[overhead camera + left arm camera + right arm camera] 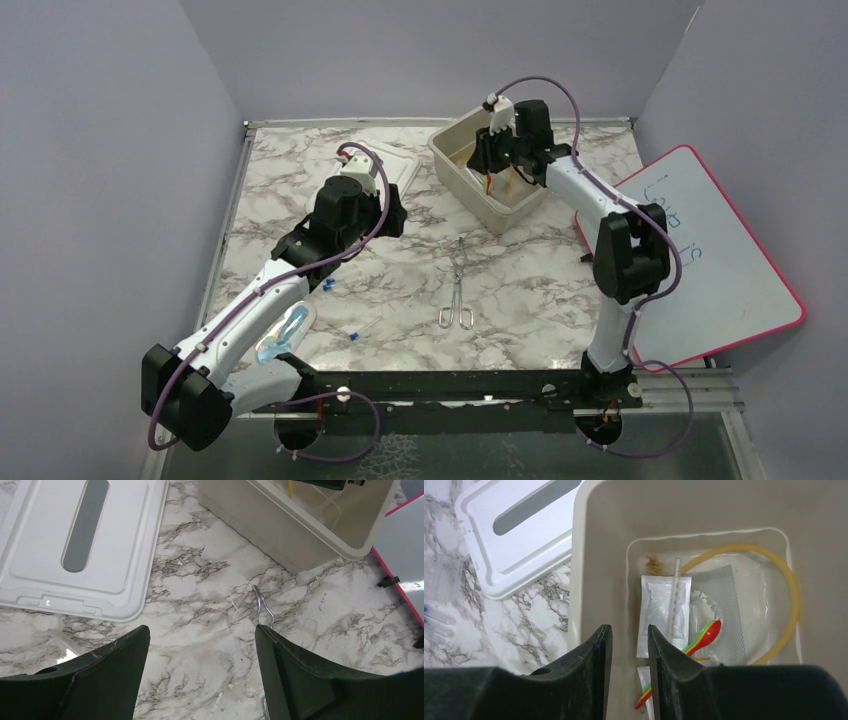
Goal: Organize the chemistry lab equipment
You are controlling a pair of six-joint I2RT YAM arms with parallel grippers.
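Thin metal tongs (pixel 458 285) lie on the marble near the middle; their tip (pixel 262 607) shows just beyond my left gripper's right finger. My left gripper (pixel 202 640) hangs open over bare marble, holding nothing. My right gripper (pixel 630 630) hovers over the beige bin (pixel 478 200), jaws apart with nothing between them. In the bin lie the amber tubing (pixel 791 595), a clear packet (pixel 663 612), a multicoloured spoon, a mesh sheet (pixel 724 600) and a small brush (pixel 655 564). Tiny blue-capped pieces (pixel 328 287), a thin dropper (pixel 360 330) and a clear packet (pixel 285 335) lie beside the left arm.
The bin's white lid (pixel 400 165) lies flat at the back, left of the bin. A pink-edged whiteboard (pixel 710 250) leans at the right edge. Grey walls close in the table on three sides.
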